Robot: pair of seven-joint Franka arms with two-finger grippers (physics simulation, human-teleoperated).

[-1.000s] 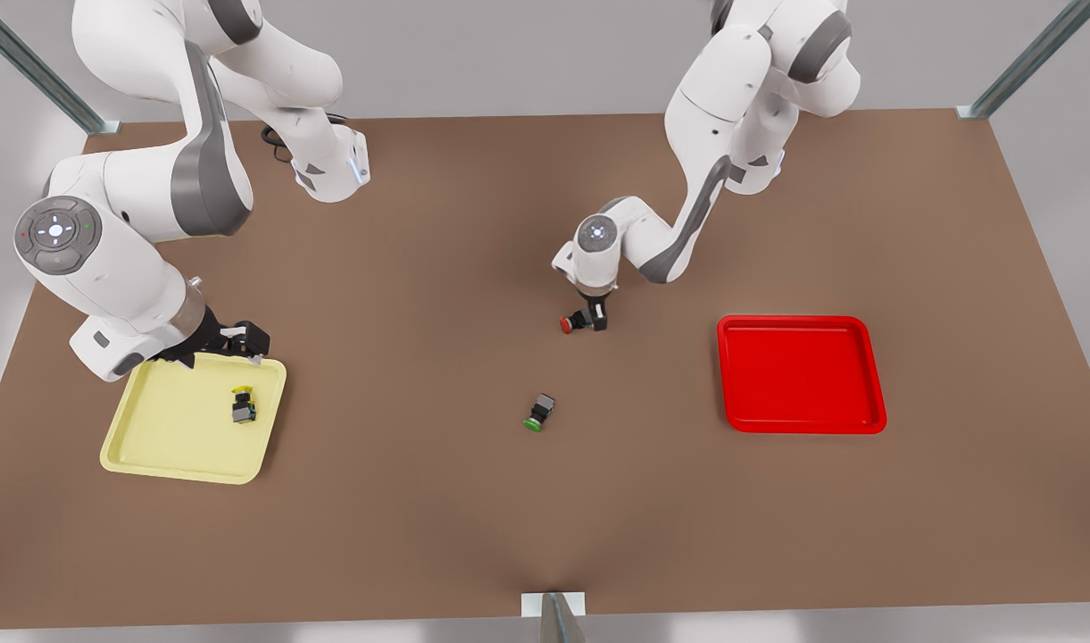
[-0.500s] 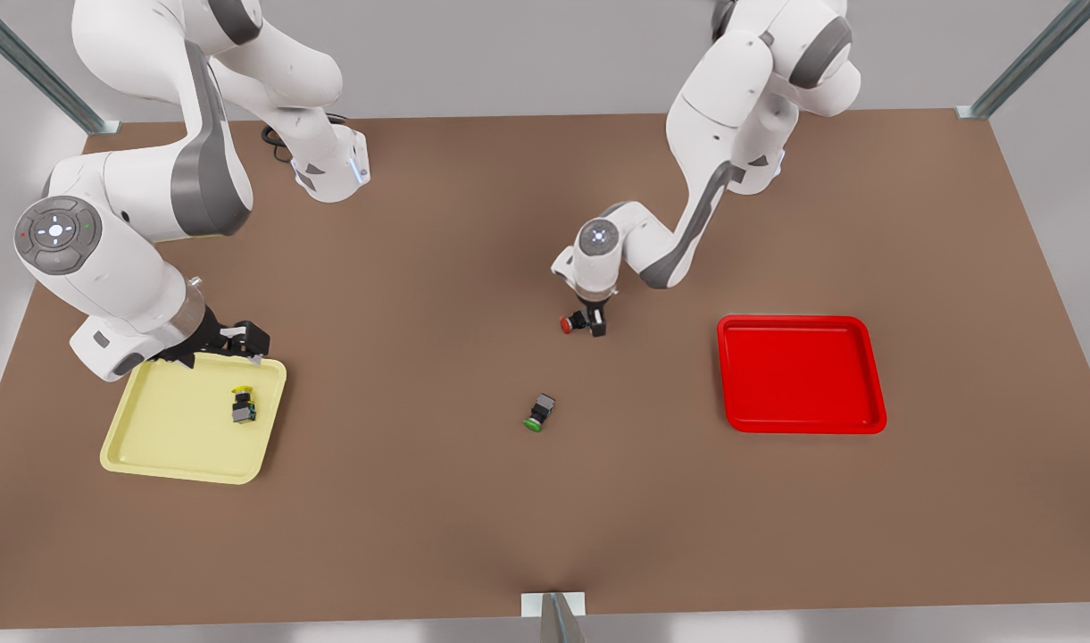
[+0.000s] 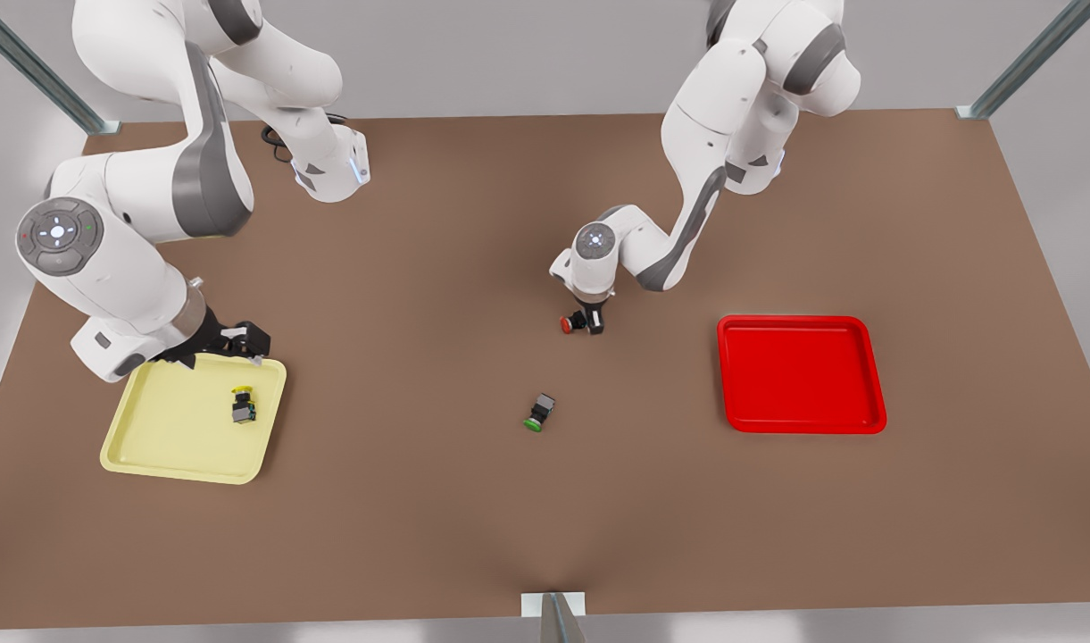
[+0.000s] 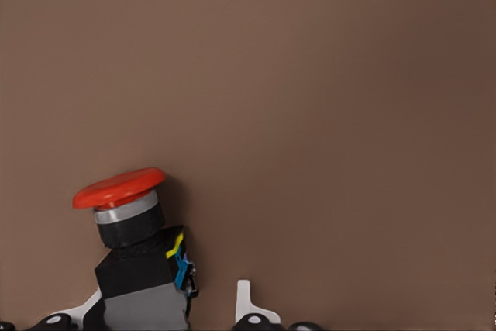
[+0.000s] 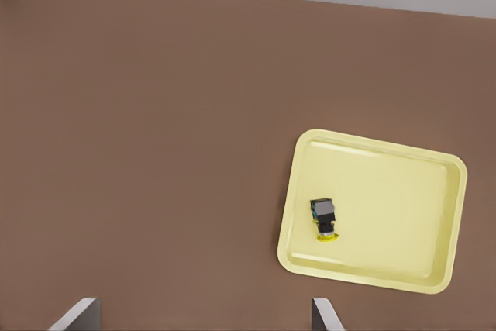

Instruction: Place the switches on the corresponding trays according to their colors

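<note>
The left arm's elbow has leaned over and its hand (image 3: 591,321) has edged toward the front view's left; nothing else moved. On the brown surface (image 3: 420,223) the bright red square plastic tray (image 3: 803,375) lies bare. The pale yellow square tray (image 3: 170,429) holds the yellow-capped black switch (image 3: 243,405), cap pointing to the far edge. The waiting right hand (image 3: 232,344) hovers spread over that tray's far rim. The left hand's spread fingers (image 4: 244,300) flank the red-capped black switch (image 3: 569,324), which lies on its side mid-surface, long axis crosswise, cap toward the front view's left.
</note>
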